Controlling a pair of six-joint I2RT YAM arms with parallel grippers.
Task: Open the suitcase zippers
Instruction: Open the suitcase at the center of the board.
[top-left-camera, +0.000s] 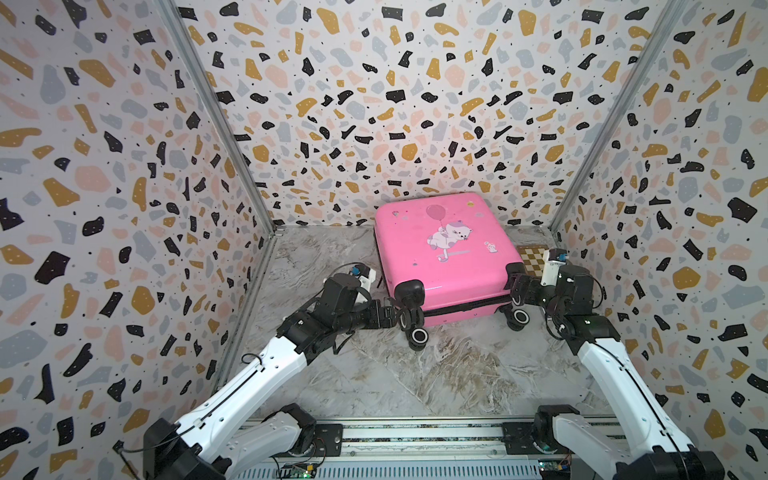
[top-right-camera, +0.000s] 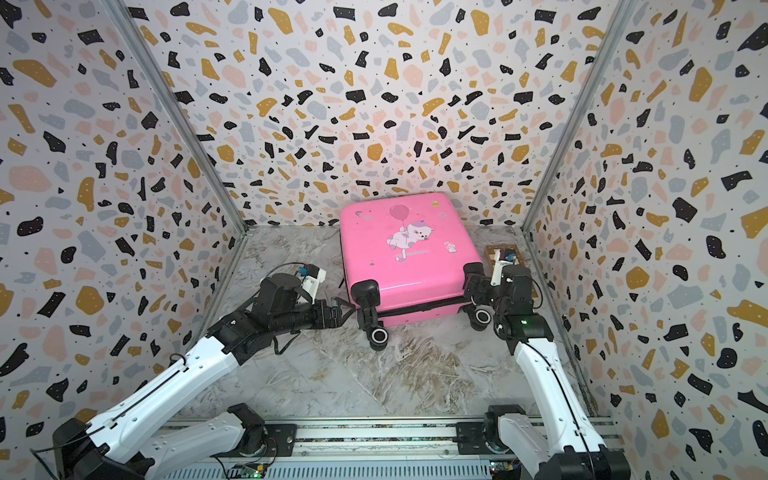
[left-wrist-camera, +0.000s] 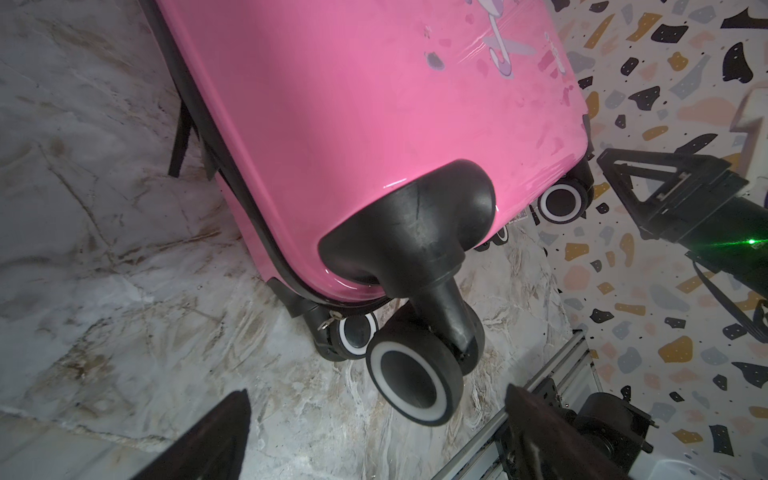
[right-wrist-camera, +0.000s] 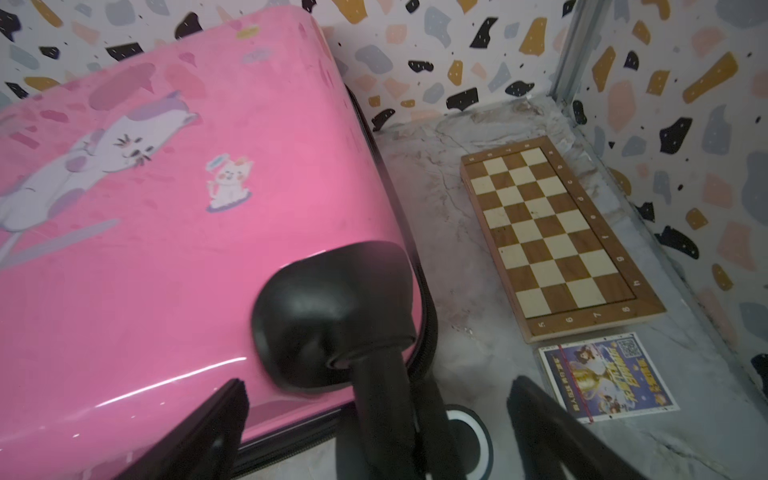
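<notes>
The suitcase (top-left-camera: 444, 245) is lying flat, printed shell up, on the marble-look table (top-left-camera: 415, 374) toward the back wall, with its wheels pointing at the robot. The zippers (top-left-camera: 465, 308) are showing as a closed black band along the near seam; I am not making out the pulls with certainty. The left gripper (left-wrist-camera: 378, 392) is hanging with jaws spread wide and empty, just beside the near-left wheel (left-wrist-camera: 411, 384). The right gripper (right-wrist-camera: 378, 381) is likewise gaping and holding nothing, and is straddling the other wheel's stem (right-wrist-camera: 386, 399). Risks as I am judging them: the casters are crowding the seam, so a closing finger is likely catching a wheel housing instead of a pull. The case is sitting unrestrained, so any sideways tug is probably sliding it toward the chessboard (right-wrist-camera: 552, 232) and card (right-wrist-camera: 606, 376) rather than running the slider.
</notes>
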